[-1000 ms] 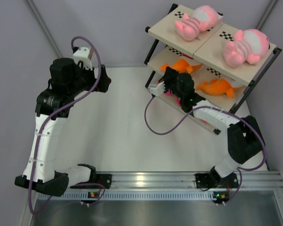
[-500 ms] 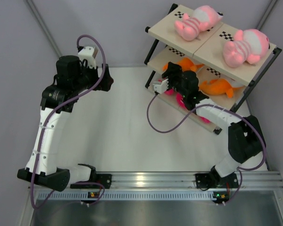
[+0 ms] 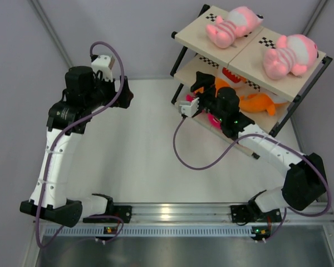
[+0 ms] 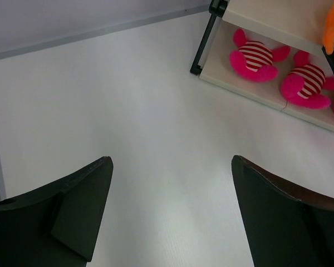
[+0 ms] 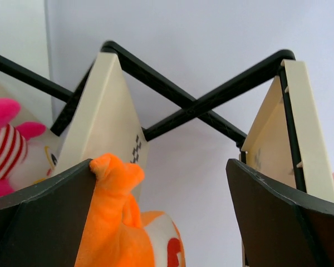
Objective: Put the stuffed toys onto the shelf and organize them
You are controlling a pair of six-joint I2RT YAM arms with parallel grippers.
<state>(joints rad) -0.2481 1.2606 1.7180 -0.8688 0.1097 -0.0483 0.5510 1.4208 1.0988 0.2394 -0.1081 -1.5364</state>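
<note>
Top external view: the right claw [image 3: 203, 83] is found wider open at the shelf's [image 3: 200, 33] middle tier than a second ago, beside two orange toys [image 3: 222, 84] [image 3: 259, 102] and under two pink toys [image 3: 232, 25] [image 3: 289, 54]; left wrist view: the left claw [image 4: 171, 161] is held spread and empty, with three magenta toys [image 4: 256, 55] [image 4: 307, 83] counted on the bottom tier; right wrist view: the right claw is spread, gripping nothing, with one of the orange toys touching a finger.

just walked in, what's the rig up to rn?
Right gripper is at the middle tier of the shelf, jaws wide open, with an orange plush touching one finger but not clamped. Another orange plush lies on that tier. Pink plushes sit on top, magenta striped plushes on the bottom. Left gripper hangs open over the table, holding nothing.
</note>
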